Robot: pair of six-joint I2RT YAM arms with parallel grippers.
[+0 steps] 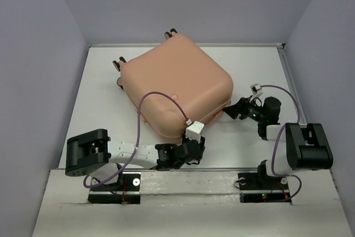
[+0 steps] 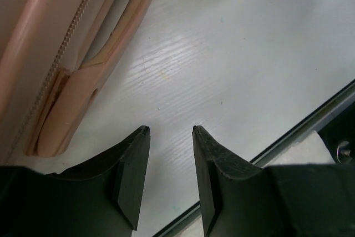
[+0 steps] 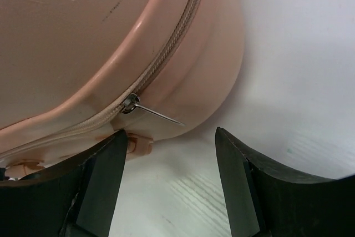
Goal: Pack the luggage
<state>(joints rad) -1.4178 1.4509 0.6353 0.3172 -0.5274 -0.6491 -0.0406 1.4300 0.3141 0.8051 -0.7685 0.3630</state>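
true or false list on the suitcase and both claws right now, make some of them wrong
1. The suitcase lies flat on the table with its lid down. True.
2. The left claw is clamped on the zipper. False: it is open, with only bare table in its gap and the suitcase off to one side.
3. The right claw is open and faces the zipper pull. True.
4. The suitcase's wheels point toward the arms. False: they sit on its far edge, away from the arms.
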